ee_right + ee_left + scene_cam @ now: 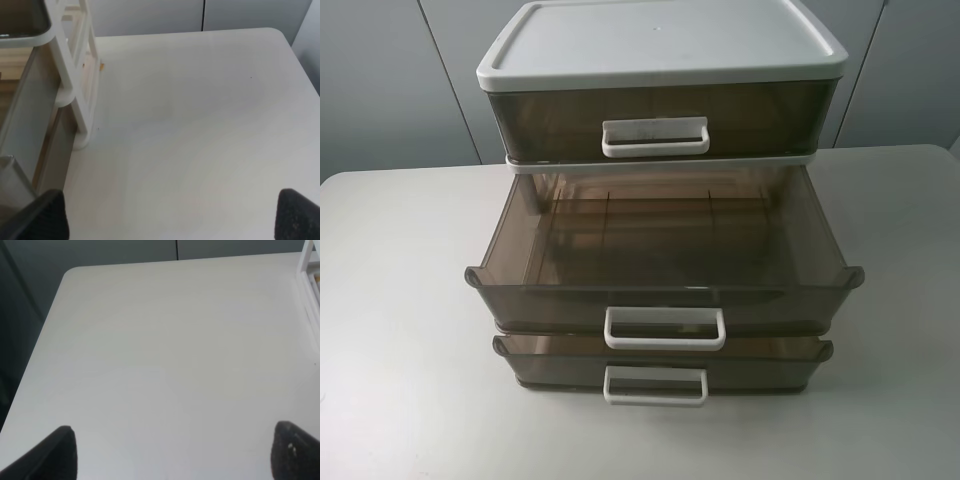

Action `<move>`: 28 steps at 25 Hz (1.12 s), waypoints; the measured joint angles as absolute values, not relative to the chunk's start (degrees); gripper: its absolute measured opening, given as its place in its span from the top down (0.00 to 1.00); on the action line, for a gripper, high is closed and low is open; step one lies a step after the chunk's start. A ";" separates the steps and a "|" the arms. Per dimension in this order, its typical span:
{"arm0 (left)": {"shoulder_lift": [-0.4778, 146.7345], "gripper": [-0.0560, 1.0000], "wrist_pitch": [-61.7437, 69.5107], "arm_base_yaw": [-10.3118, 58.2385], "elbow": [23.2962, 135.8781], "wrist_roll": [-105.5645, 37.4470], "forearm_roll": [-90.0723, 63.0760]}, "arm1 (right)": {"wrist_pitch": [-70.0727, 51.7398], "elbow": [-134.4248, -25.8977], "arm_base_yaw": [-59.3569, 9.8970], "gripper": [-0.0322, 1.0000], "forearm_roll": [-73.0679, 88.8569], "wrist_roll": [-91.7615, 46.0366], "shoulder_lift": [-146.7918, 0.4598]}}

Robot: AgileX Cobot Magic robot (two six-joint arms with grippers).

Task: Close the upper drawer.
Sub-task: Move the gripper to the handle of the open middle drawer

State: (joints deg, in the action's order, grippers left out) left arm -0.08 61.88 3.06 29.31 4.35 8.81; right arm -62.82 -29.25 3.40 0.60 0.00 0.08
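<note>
The upper drawer [550,305] is the middle tier of the three-drawer unit, smoky brown translucent plastic with a white loop handle [665,328]. It is pulled far out toward the front and looks empty. Its side wall also shows in the right wrist view [22,112]. Neither gripper shows in the exterior view. My left gripper [172,452] is open and empty over bare table, left of the unit. My right gripper [170,215] is open and empty over the table, right of the unit, beside the drawer's side.
The taller top drawer [550,115] under the white lid [660,35] is shut. The lowest drawer [560,365] sticks out a good way too. The unit's white frame [75,75] stands on a white table [400,300]. Grey cabinet doors are behind.
</note>
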 joint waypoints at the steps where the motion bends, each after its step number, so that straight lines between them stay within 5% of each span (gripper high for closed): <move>1: -0.08 0.24 61.88 3.06 29.31 4.35 8.81 | -62.82 -29.25 3.40 0.36 0.60 0.00 0.08; 20: -0.08 0.24 61.88 3.06 29.31 4.35 8.81 | -61.98 -33.18 3.28 0.36 -3.46 -0.52 -5.17; 28: -0.08 0.24 61.88 3.06 29.31 4.35 8.81 | -54.59 -39.85 -10.05 0.36 -5.20 -4.95 -26.66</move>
